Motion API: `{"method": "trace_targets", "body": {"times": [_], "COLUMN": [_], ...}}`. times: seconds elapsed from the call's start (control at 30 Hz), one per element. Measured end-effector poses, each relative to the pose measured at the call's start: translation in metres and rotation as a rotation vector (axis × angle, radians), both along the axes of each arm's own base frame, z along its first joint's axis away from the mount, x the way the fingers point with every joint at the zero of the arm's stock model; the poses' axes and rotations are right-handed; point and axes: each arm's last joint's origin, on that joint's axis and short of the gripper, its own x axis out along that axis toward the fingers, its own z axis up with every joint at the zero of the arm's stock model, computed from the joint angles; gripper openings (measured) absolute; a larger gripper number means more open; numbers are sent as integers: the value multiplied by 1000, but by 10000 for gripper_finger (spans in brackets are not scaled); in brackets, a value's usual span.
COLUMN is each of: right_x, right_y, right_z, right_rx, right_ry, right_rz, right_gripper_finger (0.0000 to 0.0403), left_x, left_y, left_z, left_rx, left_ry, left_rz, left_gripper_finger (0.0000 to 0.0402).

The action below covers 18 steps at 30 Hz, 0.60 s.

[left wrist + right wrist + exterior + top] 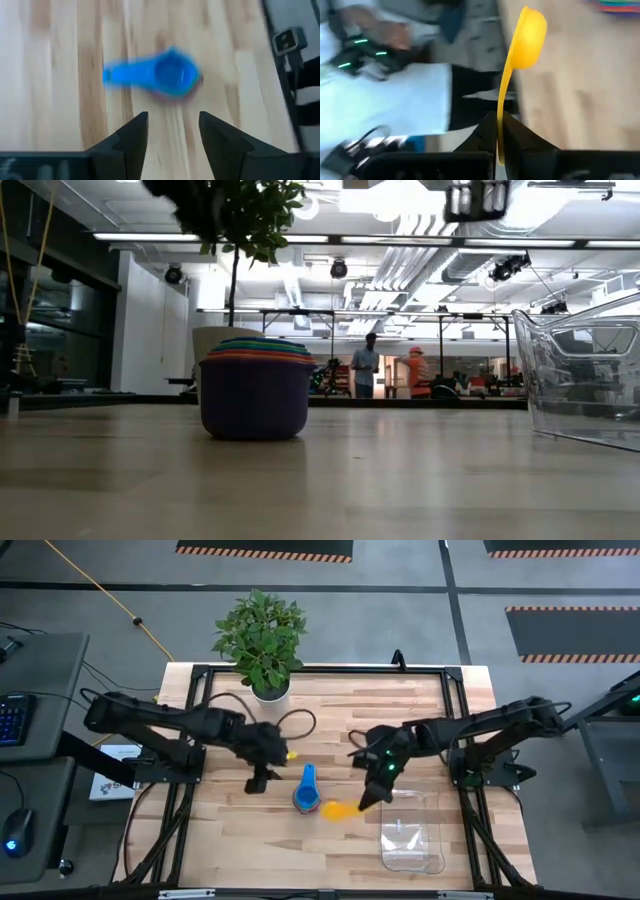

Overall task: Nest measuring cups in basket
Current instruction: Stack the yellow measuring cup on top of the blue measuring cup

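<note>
A stack of nested measuring cups (306, 796) stands on its base on the table, light blue on top with its handle toward the far edge; in the low view the stack (256, 388) shows a dark blue outer cup, in the left wrist view the stack (165, 76) shows light blue. My left gripper (262, 778) hovers open to its left. My right gripper (372, 798) is shut on a yellow cup (338, 810), just right of the stack. The clear basket (411, 830) sits near the right front corner. My right gripper pinches the yellow cup's flat handle (501, 127) between its two fingers, which lie along the handle. The bowl (527, 37) sticks out beyond the fingertips, lifted clear of the table.
A potted plant in a white pot (262, 640) stands at the table's far edge, behind the stack. The basket wall (580, 380) rises at the right in the low view. Bare wood lies between the stack and the near edge.
</note>
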Motion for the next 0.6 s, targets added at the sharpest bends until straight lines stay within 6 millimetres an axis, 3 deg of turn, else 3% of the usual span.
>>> {"method": "trace_targets", "body": {"times": [0.17, 0.37, 0.6], "right_x": [25, 55, 75], "right_y": [15, 16, 12], "right_z": [-9, -24, -28], "right_rx": [113, 234, 341], "right_ry": [-115, -222, -336], "right_rz": [141, 248, 314], "right_gripper_finger": [1, 0, 0], "left_x": [15, 31, 34], "left_y": [-31, -63, -80], "left_z": [15, 26, 17], "left_rx": [235, 523, 783], "left_ry": [-321, -628, -643], "left_rz": [-235, -545, -713], "left_gripper_finger": [185, 189, 189]}}
